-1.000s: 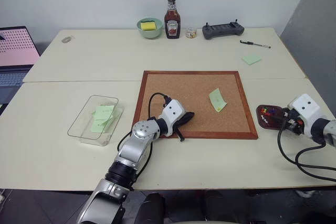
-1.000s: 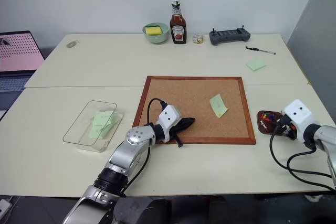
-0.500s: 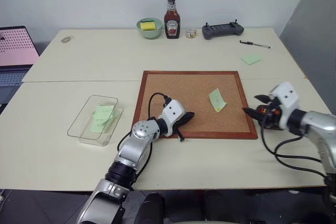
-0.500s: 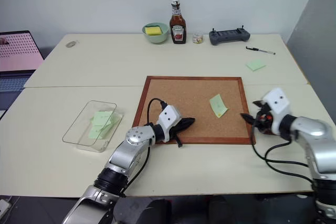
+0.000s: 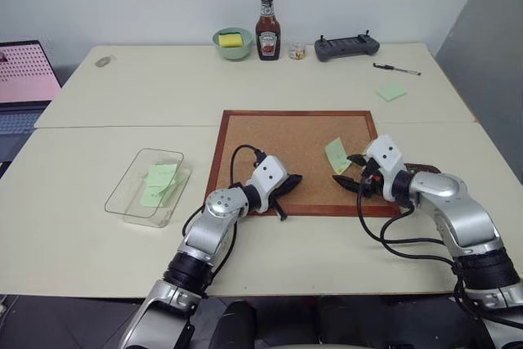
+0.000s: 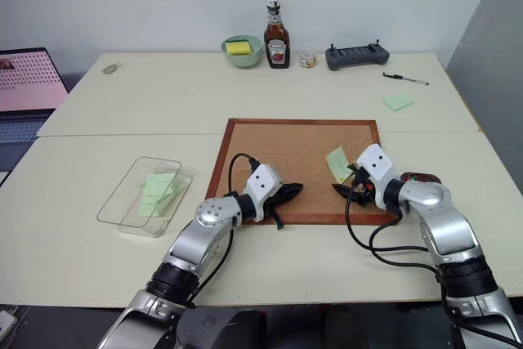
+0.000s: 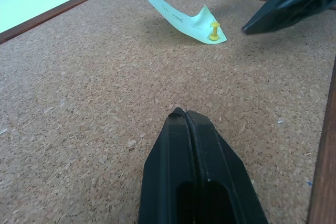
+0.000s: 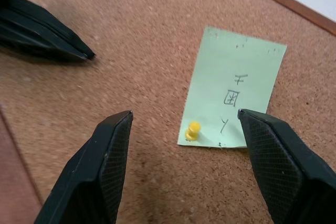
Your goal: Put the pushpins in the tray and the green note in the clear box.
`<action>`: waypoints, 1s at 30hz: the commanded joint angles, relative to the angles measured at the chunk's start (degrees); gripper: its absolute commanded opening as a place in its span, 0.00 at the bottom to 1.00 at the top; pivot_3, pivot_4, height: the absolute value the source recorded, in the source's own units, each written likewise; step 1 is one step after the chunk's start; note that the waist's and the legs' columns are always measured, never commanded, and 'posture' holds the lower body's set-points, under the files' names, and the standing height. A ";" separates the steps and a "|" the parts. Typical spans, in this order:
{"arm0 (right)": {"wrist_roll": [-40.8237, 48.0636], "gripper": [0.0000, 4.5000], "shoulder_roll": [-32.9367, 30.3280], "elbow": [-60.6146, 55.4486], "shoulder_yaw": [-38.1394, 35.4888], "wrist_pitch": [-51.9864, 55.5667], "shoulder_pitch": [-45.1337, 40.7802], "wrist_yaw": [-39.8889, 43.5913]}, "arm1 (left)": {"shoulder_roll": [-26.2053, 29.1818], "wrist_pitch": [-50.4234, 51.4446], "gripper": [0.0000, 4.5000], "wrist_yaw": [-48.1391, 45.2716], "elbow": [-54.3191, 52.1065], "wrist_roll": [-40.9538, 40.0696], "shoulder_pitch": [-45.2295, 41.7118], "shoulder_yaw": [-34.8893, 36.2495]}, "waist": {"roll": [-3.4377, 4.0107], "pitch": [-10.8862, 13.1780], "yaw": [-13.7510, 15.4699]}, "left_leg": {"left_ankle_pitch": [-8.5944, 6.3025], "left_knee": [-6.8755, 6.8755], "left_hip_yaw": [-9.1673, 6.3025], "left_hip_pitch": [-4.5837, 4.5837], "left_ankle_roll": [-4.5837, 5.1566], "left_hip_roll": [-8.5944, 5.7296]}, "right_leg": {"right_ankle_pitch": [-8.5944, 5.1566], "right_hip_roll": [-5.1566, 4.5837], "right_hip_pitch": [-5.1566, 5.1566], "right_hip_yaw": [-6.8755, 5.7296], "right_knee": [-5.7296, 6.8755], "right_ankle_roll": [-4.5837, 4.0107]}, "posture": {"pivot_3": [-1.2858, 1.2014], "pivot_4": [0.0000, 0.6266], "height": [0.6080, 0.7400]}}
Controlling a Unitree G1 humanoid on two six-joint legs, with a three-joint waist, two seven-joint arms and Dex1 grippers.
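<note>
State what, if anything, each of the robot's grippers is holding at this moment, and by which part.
Nothing is held. The left gripper is shut on nothing over the corkboard; the right gripper is open around the yellow pushpin in the green note.

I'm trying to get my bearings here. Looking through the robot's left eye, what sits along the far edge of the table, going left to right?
Pale green bowl holding a yellow sponge → ketchup bottle → small jar → dark handheld controller → pen.

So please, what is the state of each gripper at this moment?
Left gripper: shut, holding nothing, over the corkboard.
Right gripper: open, holding nothing, near the yellow pushpin in the green note.
</note>
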 commanded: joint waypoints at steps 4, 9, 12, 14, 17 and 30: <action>-1.88 0.56 1.05 4.31 0.07 -4.12 -3.45 -0.24 | -0.03 1.62 0.00 -0.28 2.65 1.38 2.25 -1.72 | 0.01 0.00 0.03 | 0.00 0.00 0.00 -0.01 0.00 -0.01 | 0.00 -0.01 -0.01 0.00 0.01 0.00 | 0.52 0.24 1.00; -2.06 0.32 1.10 5.13 -0.87 -4.27 -3.15 -0.32 | 0.26 1.56 0.00 0.07 2.49 1.28 2.49 -1.12 | 0.01 0.00 0.03 | 0.00 -0.01 0.00 -0.02 0.00 -0.01 | 0.00 -0.01 -0.01 0.00 0.00 0.00 | 0.52 0.24 1.00; -2.25 0.21 0.93 5.49 -0.89 -4.60 -3.31 -0.01 | 0.50 1.49 0.00 0.03 2.21 1.35 2.96 -1.22 | 0.01 0.00 0.01 | 0.00 -0.01 0.00 -0.01 0.00 -0.01 | 0.00 -0.01 -0.01 0.01 0.01 0.00 | 0.52 0.24 1.00; -2.31 0.11 0.90 5.64 -0.95 -4.74 -3.40 0.18 | 0.52 1.59 0.00 0.13 2.13 1.40 3.09 -1.22 | 0.01 0.00 0.01 | 0.00 -0.01 0.00 -0.01 0.00 -0.01 | 0.00 -0.01 -0.01 0.01 0.01 0.00 | 0.52 0.24 1.00; -2.26 0.01 0.96 5.45 -1.01 -4.97 -3.46 0.70 | 0.54 1.67 0.00 0.23 2.00 1.42 3.28 -1.24 | 0.01 0.00 -0.01 | 0.00 -0.01 0.00 -0.01 0.00 -0.01 | 0.00 -0.01 -0.01 0.01 0.01 0.00 | 0.52 0.24 1.00; 1.96 0.01 0.47 -4.33 -3.24 -2.03 -4.85 2.02 | 0.44 1.59 0.00 0.26 2.37 1.54 3.26 -1.79 | 0.02 -0.01 -0.12 | 0.00 -0.02 0.01 -0.02 0.00 0.00 | 0.00 0.00 -0.06 0.01 0.03 0.00 | 0.52 0.24 1.00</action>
